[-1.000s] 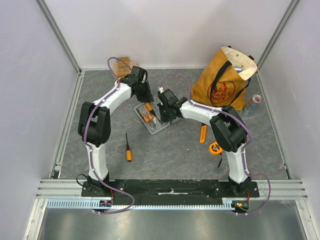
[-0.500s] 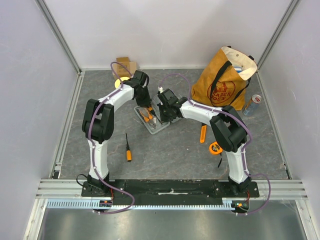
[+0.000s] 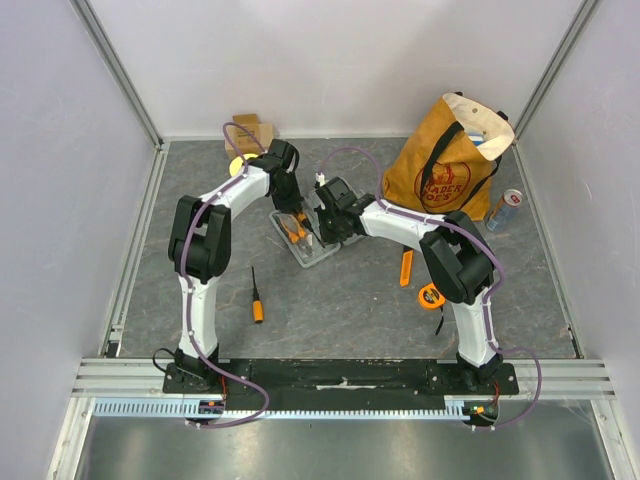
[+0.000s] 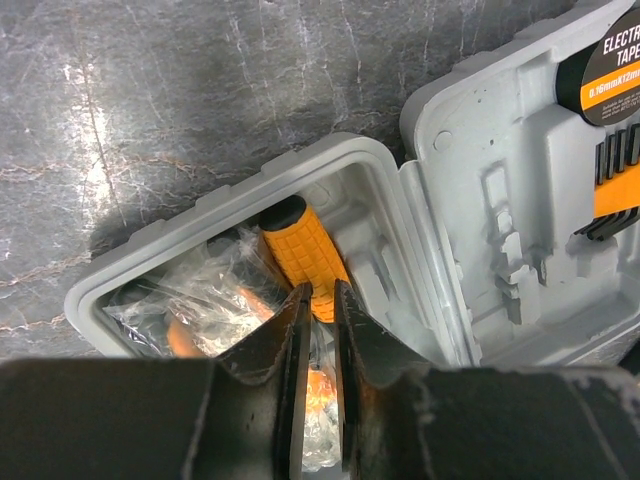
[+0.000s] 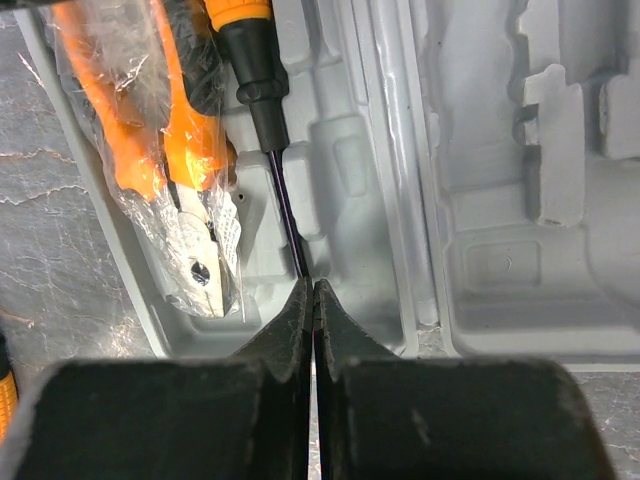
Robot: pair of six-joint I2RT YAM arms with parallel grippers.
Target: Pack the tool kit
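The tool kit's grey case (image 3: 318,254) lies open between my two grippers. Its base (image 4: 230,185) holds bagged orange pliers (image 5: 150,150) and an orange-handled screwdriver (image 4: 305,250). My left gripper (image 4: 319,290) stands over the base (image 3: 292,208), its jaws drawn close about the near end of the orange handle. My right gripper (image 5: 313,285) is shut on the screwdriver's thin shaft (image 5: 285,215), low over the case (image 3: 322,228). The lid (image 4: 500,150) carries a roll of electrical tape (image 4: 610,60) and black hex keys (image 4: 615,190).
A second screwdriver (image 3: 256,297) lies on the table at front left. An orange tool (image 3: 406,267) and a tape measure (image 3: 432,296) lie right of the case. An orange-brown tote bag (image 3: 445,160), a can (image 3: 507,210) and a cardboard box (image 3: 250,128) stand at the back.
My left arm has brought its gripper down onto the case. The right arm has stayed over the case.
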